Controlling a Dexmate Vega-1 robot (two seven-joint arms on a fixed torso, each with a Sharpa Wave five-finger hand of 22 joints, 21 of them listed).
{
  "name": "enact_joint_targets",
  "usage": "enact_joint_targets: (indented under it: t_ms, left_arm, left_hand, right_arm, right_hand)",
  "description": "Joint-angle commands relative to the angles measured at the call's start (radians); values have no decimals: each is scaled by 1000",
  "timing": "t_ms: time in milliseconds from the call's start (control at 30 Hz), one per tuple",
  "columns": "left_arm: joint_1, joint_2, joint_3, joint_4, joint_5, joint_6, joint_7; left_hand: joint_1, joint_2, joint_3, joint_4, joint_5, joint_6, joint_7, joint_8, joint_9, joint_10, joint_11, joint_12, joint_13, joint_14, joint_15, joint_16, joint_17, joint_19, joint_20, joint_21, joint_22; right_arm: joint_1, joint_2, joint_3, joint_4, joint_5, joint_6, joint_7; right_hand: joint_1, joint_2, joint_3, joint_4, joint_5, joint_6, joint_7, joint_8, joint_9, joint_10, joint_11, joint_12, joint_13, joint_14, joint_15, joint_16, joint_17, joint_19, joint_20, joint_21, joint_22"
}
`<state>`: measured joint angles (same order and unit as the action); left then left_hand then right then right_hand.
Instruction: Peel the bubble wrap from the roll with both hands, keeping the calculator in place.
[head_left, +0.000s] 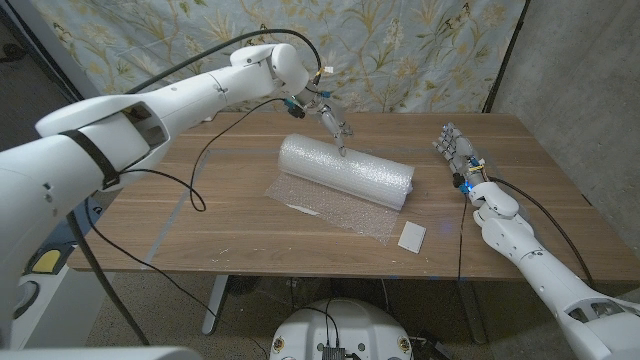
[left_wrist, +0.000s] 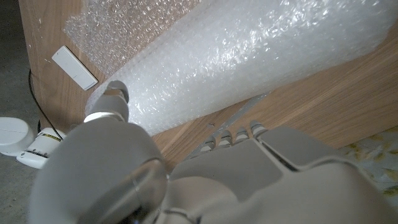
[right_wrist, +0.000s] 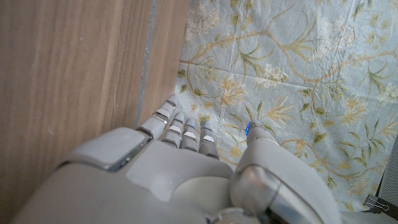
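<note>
The roll of bubble wrap (head_left: 345, 172) lies across the middle of the wooden table (head_left: 230, 230), with a loose sheet (head_left: 330, 208) unrolled toward the front edge. A small white flat calculator (head_left: 411, 236) lies at the sheet's front right corner. My left hand (head_left: 332, 125) hangs over the back of the roll, its fingertips (head_left: 341, 148) reaching down to the roll's top; nothing is gripped. In the left wrist view the roll (left_wrist: 249, 56) and the calculator (left_wrist: 74, 67) lie beyond my left hand (left_wrist: 186, 174). My right hand (head_left: 455, 150) stands to the right of the roll, apart from it, holding nothing.
A floral curtain (head_left: 400, 50) hangs behind the table. A black cable (head_left: 200, 170) trails from my left arm across the table's left half. The right wrist view has my right hand (right_wrist: 186, 168) beside the table's edge (right_wrist: 155, 62), with the curtain (right_wrist: 298, 74) beyond.
</note>
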<state>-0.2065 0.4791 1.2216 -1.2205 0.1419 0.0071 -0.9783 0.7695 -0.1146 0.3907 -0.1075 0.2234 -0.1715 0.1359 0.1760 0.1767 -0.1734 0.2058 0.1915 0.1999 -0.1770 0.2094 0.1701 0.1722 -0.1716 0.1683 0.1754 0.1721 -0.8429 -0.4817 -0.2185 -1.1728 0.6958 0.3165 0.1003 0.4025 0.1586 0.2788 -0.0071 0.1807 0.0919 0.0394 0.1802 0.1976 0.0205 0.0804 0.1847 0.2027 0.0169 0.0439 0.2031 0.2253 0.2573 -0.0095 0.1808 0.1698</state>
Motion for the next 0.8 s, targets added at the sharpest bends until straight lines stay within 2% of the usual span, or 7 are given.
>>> enact_joint_targets:
  t_ms: [33, 233, 533, 800]
  left_arm:
    - [-43, -69, 46, 98, 15, -115, -19]
    - [-68, -104, 66, 156, 15, -172, -49]
    - [-88, -128, 89, 202, 28, -228, -61]
    - [-91, -144, 104, 237, 40, -270, -51]
  left_hand:
    - [-4, 1, -11, 1, 13, -302, -2, 3, 2, -270, 2, 8, 0, -267, 6, 5, 3, -184, 4, 7, 1]
    - [-3, 4, -17, 2, 20, -298, -7, 7, 2, -262, -8, 14, -1, -264, 5, 8, 3, -180, 1, 11, 1]
    - [-1, 6, -22, 2, 26, -303, -8, 7, 2, -265, -9, 15, -1, -264, 5, 9, 3, -180, 0, 12, 1]
    - [2, 10, -27, 2, 31, -309, -13, 7, 2, -267, -12, 16, -1, -264, 5, 9, 3, -180, -4, 12, 1]
  right_arm:
    - [-15, -13, 9, -25, -1, -16, -14]
    - [-39, -22, 22, -54, 0, -25, -37]
    - [-71, -34, 42, -93, 2, -47, -69]
    - [-79, -35, 51, -98, 2, -53, -72]
  right_hand:
    - [-11, -1, 1, -5, -2, -10, 0, 1, 3, -16, 6, 0, 2, -18, 5, -5, 5, -16, 0, -2, 3]
    - [-14, -1, 1, -7, -2, -25, 0, 0, 3, -27, 7, -1, 2, -31, 10, -7, 5, -29, 0, -2, 3]
    - [-19, 0, 2, -10, -1, -56, 3, -3, 3, -49, 15, -1, 2, -51, 21, -9, 5, -48, 3, -2, 3]
    - [-22, 0, 3, -11, -1, -74, 4, -3, 3, -59, 20, 0, 2, -60, 24, -9, 5, -55, 7, 0, 3]
